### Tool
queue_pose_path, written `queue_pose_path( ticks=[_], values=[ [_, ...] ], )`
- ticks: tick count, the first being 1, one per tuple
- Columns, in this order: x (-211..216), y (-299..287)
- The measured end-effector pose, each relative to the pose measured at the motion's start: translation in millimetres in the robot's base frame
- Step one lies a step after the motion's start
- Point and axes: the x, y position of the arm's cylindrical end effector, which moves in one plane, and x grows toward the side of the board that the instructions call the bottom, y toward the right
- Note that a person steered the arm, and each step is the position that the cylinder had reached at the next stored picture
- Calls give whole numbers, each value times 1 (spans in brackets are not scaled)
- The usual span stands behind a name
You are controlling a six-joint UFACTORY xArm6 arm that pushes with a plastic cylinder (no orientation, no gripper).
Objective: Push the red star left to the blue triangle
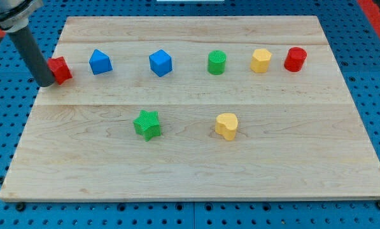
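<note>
The red star point(61, 69) lies near the board's upper left edge. The blue triangle point(100, 62) lies just to its right, a small gap apart. My tip point(44, 83) is at the end of the dark rod and touches the red star's left side, partly covering it. So the star sits between my tip and the blue triangle.
Along the top row to the right stand a blue cube point(160, 63), a green cylinder point(217, 62), a yellow block point(260, 61) and a red cylinder point(295, 59). A green star point(147, 124) and a yellow heart point(226, 126) lie mid-board. The wooden board point(190, 172) has a blue pegboard around it.
</note>
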Motion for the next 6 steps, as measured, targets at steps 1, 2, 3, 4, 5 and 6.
queue_pose_path(
  ticks=[1,2,3,4,5,6],
  values=[
    [-3,4],
    [-19,5],
    [-21,8],
    [-5,26],
    [69,65],
    [160,75]
  ],
)
